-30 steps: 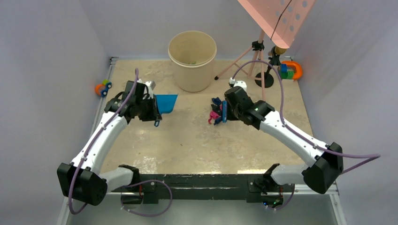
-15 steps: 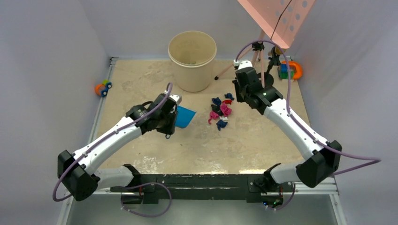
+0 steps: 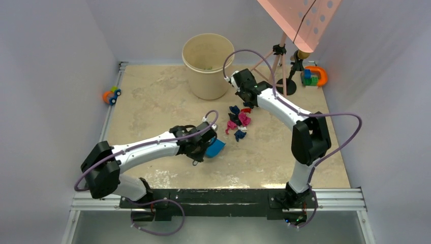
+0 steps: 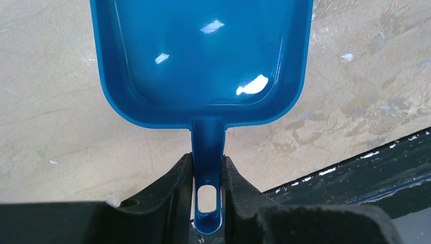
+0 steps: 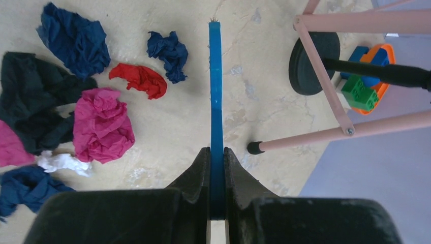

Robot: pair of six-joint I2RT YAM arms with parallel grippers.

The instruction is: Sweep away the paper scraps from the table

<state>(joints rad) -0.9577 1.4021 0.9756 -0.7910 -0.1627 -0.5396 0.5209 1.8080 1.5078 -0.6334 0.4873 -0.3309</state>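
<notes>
— Near the middle of the table, how far along?
— Nothing swept yet: the paper scraps lie heaped there, none in my dustpan. My left fingers pinch its handle; my right fingers pinch the blue brush.
— What changed?
— Dustpan came nearer, just near-left of the heap; brush swung to its far side.

Glossy plastic over a matt, mottled stone-look top.
The dustpan in the left gripper is smooth, shiny blue plastic with bright glints; the table beneath looks matt and marbled. The strip in the right gripper looks smooth blue plastic; left of it, the scraps are crumpled matt paper.
</notes>
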